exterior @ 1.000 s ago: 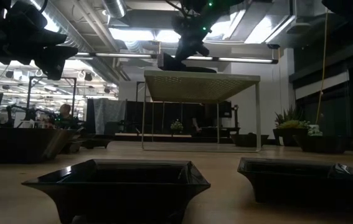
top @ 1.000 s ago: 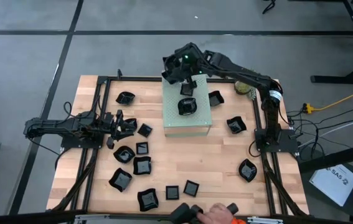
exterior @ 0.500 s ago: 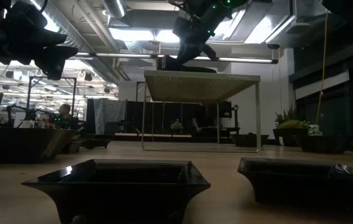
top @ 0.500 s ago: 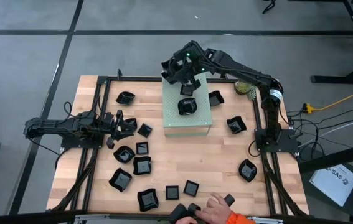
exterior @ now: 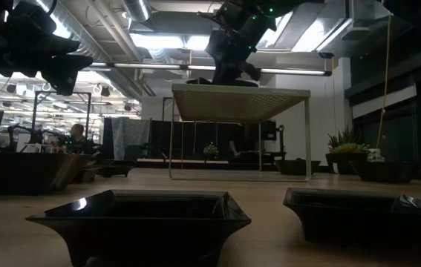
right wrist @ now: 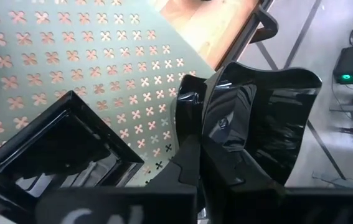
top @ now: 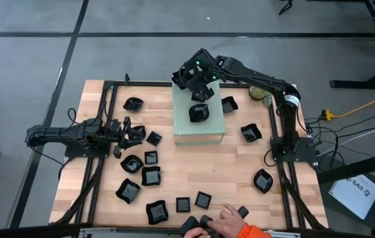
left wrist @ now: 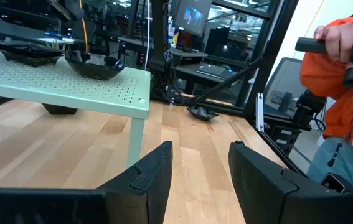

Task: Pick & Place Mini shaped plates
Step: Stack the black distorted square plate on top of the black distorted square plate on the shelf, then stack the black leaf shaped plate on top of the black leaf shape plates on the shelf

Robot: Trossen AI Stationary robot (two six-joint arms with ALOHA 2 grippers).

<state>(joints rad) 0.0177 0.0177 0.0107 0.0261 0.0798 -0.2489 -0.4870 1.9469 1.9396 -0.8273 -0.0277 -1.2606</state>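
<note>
**Right arm holds a plate over the green box**

A glossy black mini plate (right wrist: 260, 121) sits clamped in the jaws of the right gripper (top: 197, 78), above the far edge of the pale green perforated box (top: 199, 125). Two more plates rest on the box top, one square (right wrist: 55, 152), one rounded (top: 199, 113). Others lie scattered across the worktop (top: 240, 165), mostly at 7 to 9 o'clock from the box. The left gripper (left wrist: 198, 165) waits raised at 9 o'clock, jaws apart and holding nothing. A person's hand (top: 227, 223) shows at the near edge.
</note>
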